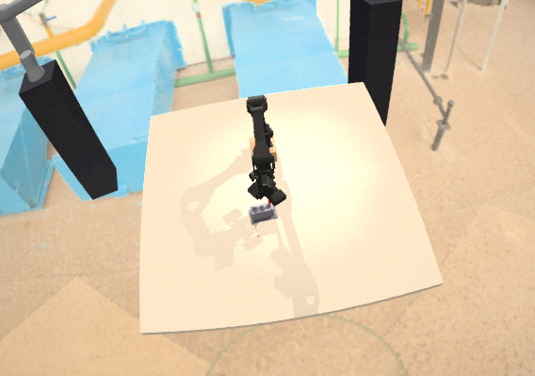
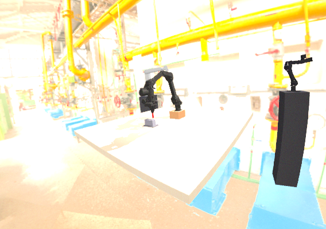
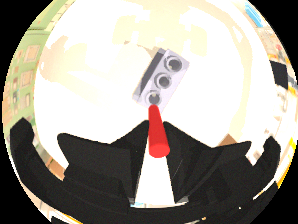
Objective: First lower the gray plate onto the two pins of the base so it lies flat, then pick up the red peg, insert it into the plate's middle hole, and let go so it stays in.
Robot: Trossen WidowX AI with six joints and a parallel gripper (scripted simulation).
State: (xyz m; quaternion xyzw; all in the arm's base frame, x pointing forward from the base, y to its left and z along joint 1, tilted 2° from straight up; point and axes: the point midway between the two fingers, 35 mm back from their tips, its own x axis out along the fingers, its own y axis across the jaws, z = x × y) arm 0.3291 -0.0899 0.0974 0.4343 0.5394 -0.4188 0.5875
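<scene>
My gripper [image 3: 158,125] [image 2: 152,111] is shut on the red peg [image 3: 158,137] [image 2: 152,115] [image 1: 269,202], which points down. The gray base [image 1: 263,216] [image 2: 150,123] [image 3: 148,82] stands on the table below. The gray plate [image 3: 175,76] appears to lie flat on top of it, with three round openings in a row in the wrist view; the seam between plate and base cannot be made out. The peg's lower tip is close above the block, and in the wrist view it appears beside the nearest end opening, not over the middle one. Its exact height is unclear.
The arm rises from an orange-brown block [image 2: 177,114] on the pale table [image 1: 353,220] [image 2: 183,156]. Dark pedestals with other arms stand beyond the table, one at the left [image 1: 71,135] and one at the right [image 1: 374,45]. The arm's shadow falls around the base.
</scene>
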